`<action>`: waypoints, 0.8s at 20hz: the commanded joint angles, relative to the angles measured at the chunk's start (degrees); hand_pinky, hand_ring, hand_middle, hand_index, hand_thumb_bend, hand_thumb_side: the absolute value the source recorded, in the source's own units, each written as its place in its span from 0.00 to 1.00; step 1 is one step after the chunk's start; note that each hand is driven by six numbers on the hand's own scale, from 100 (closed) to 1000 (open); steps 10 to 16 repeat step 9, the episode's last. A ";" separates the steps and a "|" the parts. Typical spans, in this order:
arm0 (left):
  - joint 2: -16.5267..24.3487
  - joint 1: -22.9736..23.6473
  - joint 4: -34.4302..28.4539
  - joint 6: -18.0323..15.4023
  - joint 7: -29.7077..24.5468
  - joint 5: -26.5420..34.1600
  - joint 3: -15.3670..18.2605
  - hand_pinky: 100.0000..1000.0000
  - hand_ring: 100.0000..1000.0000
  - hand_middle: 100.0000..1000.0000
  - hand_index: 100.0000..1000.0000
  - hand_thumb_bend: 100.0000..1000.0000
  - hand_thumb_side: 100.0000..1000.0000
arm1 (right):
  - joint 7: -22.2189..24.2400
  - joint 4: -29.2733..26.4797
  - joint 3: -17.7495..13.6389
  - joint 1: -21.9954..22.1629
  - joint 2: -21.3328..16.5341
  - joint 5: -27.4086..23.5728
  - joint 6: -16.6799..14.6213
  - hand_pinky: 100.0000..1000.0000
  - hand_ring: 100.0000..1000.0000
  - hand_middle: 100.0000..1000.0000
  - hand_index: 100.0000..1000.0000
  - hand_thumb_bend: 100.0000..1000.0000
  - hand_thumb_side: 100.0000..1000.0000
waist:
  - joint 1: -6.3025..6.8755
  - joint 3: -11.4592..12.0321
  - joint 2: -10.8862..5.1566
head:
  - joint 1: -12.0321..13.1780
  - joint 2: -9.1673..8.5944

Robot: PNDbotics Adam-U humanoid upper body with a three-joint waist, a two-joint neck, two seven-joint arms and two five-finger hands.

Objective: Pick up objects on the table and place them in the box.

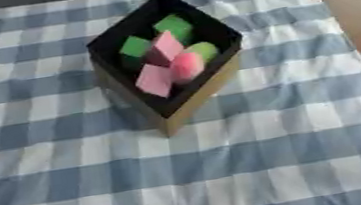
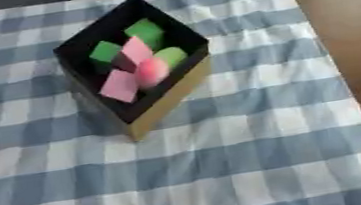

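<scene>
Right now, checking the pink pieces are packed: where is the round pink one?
The round pink piece lies inside the box, near its right wall, between the flat pink block and the light green piece.

box (image 1: 186,104) mid-cloth (image 1: 298,158) — open cloth around

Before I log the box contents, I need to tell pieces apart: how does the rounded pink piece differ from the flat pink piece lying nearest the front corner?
The rounded pink piece is ball-like with a curved surface; the flat pink piece shows a square, straight-edged face. The rounded one is a deeper, more saturated pink; the flat one is paler. The rounded one sits nearer the box's right wall, the flat one nearer its front corner. Both lie inside the box, next to each other.
</scene>
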 commanded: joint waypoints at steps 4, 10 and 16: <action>0.04 0.62 -1.15 -1.68 -0.92 0.76 0.72 0.84 0.76 0.69 0.90 0.15 0.65 | 2.47 -1.14 -0.43 -0.63 -1.31 -1.68 -2.67 0.97 1.00 0.42 0.99 0.00 0.47 | -0.69 -0.20 -0.58 | 0.15 -0.85; -0.36 0.86 -1.15 -2.35 -1.83 0.60 0.71 0.84 0.77 0.70 0.90 0.15 0.66 | 2.76 -1.14 -0.47 -1.01 -1.50 -2.38 -2.47 0.97 1.00 0.43 0.99 0.00 0.47 | -0.53 -0.45 -0.55 | 0.25 -0.96; -0.36 0.86 -1.15 -2.35 -1.83 0.60 0.71 0.84 0.77 0.70 0.90 0.15 0.66 | 2.76 -1.14 -0.47 -1.01 -1.50 -2.38 -2.47 0.97 1.00 0.43 0.99 0.00 0.47 | -0.53 -0.45 -0.55 | 0.25 -0.96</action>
